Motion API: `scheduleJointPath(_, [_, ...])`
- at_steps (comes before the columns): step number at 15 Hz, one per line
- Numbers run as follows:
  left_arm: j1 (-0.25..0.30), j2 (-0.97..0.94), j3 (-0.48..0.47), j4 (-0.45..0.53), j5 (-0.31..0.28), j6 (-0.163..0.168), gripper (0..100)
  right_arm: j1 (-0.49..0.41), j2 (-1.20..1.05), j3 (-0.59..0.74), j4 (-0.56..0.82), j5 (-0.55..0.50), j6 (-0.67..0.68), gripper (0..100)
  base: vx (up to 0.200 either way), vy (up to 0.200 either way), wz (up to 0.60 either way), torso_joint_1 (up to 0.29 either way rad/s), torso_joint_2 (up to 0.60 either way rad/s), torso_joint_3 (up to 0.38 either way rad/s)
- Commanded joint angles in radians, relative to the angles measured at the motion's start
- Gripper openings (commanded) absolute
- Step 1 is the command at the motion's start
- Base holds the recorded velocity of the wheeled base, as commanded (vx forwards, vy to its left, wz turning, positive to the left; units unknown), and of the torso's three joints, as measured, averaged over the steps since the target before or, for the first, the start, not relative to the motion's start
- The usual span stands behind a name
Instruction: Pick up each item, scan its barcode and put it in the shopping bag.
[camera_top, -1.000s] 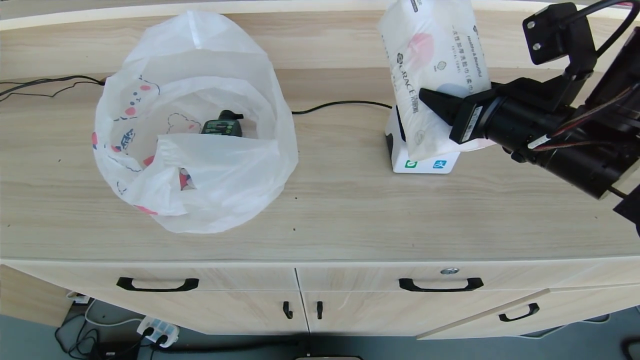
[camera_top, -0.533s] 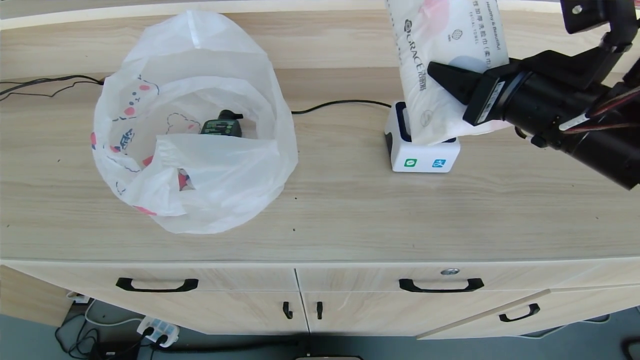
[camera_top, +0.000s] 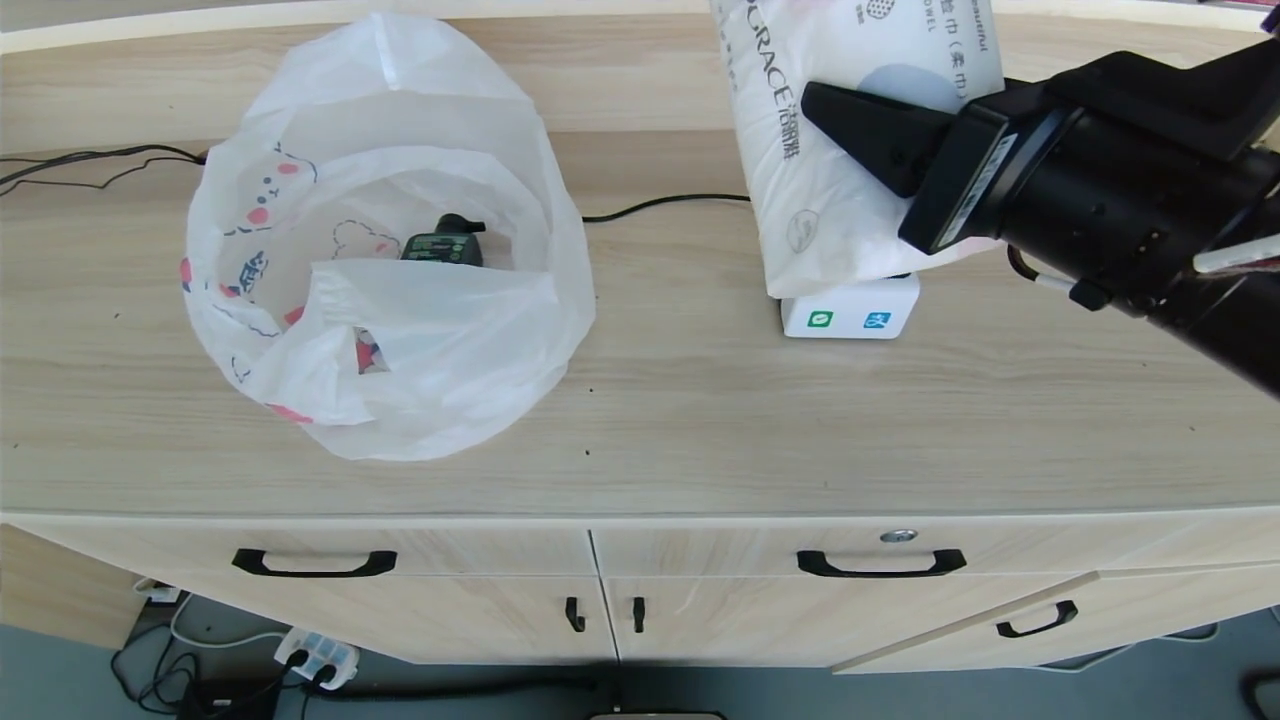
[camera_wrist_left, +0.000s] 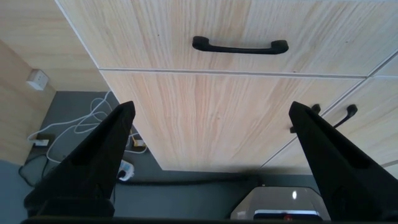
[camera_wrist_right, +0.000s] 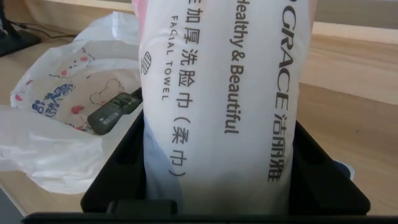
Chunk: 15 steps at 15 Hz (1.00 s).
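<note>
Clamping towel pack above scanner, right gripper; left gripper apart; shopping bag leftward.

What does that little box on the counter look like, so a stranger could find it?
Start at the long pale wooden counter above the drawers. Right of the crumpled white plastic shopping bag, half hidden by the soft white pack in the right gripper, stands the small white box. Its front bears two little squares, green and blue.
</note>
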Motion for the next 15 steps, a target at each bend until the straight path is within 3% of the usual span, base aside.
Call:
scheduleJointPath(1, [0.000,0.000,0.000,0.000,0.000,0.001,100,0.006,-0.006,0.009,-0.002,0.000,0.004,0,0.000,0.000,0.00,0.000,0.00,0.000])
scheduleJointPath(5, [0.000,0.000,0.000,0.002,0.001,-0.004,100,-0.010,-0.015,0.047,-0.003,0.000,0.029,0,0.000,0.000,0.00,0.000,0.00,0.000])
scheduleJointPath(12, [0.000,0.000,0.000,0.000,0.001,-0.004,100,-0.045,-0.029,0.050,-0.003,0.000,0.053,0,0.000,0.200,0.00,0.010,0.00,0.003])
scheduleJointPath(15, [0.000,0.000,0.000,0.000,0.001,-0.002,100,-0.046,-0.029,0.062,-0.003,0.002,0.053,0,0.000,0.000,0.00,0.000,0.00,0.000])
